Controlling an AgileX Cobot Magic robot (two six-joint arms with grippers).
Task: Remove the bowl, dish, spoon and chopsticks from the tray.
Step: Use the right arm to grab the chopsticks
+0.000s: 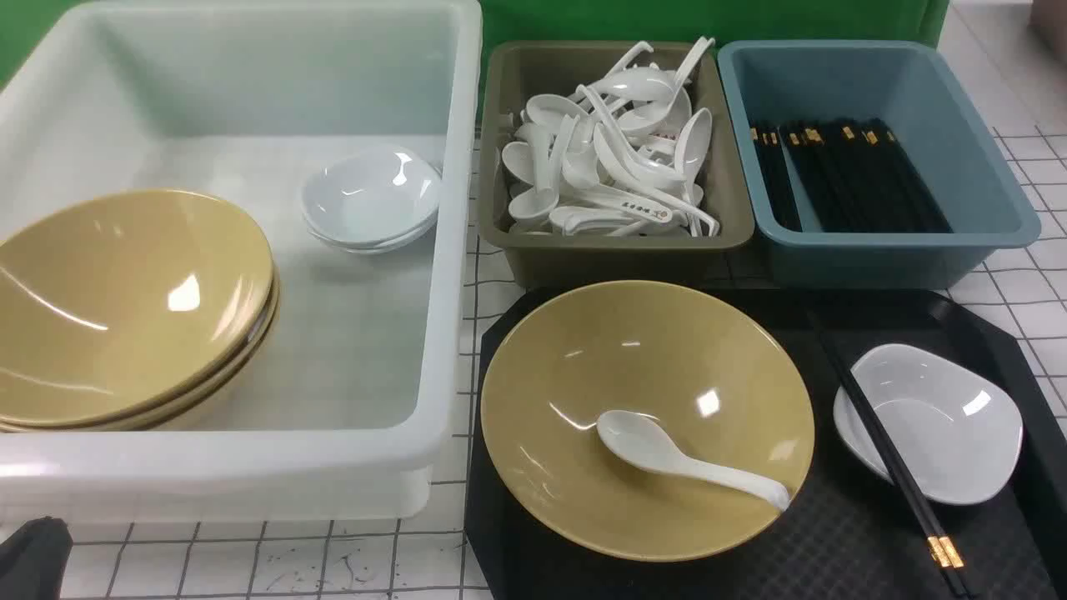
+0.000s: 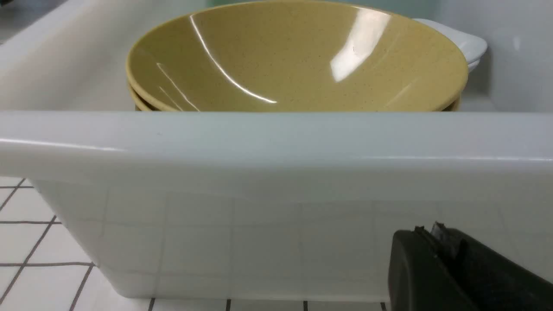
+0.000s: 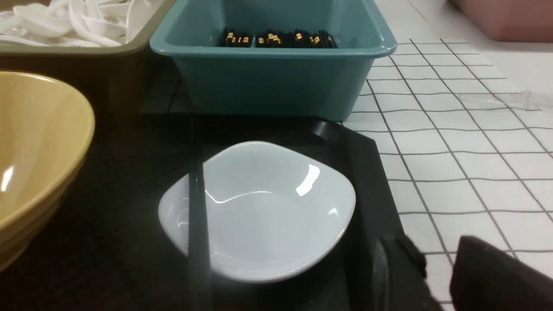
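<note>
Bowl (image 1: 647, 417): glossy mustard-yellow, wide and shallow. It stands upright on the left half of the tray, in front of the olive bin (image 1: 613, 250).
Spoon (image 1: 683, 454): plain glossy white. It lies inside the bowl with its scoop facing up near the centre and its handle reaching the near-right rim.
Dish (image 1: 929, 421): small, glossy white, with a rounded-square rim and nothing in it. It sits on the right half of the tray, apart from the bowl.
Chopsticks (image 1: 884, 442): a thin black pair lying side by side across the dish's left edge. The gold-banded thick ends lie toward the tray's near edge.
Tray (image 1: 834, 533): black, diamond-textured, with cut corners. It lies on the gridded table (image 1: 1021, 267), right of the white tub (image 1: 450, 250) and in front of the olive bin and blue bin (image 1: 875, 250).
Left gripper (image 2: 432, 235): jaws pressed together and empty, low by the tub's outer near wall.
Right gripper (image 3: 434, 250): jaws partly apart with nothing between them, by the tray's right rim near the dish.
</note>
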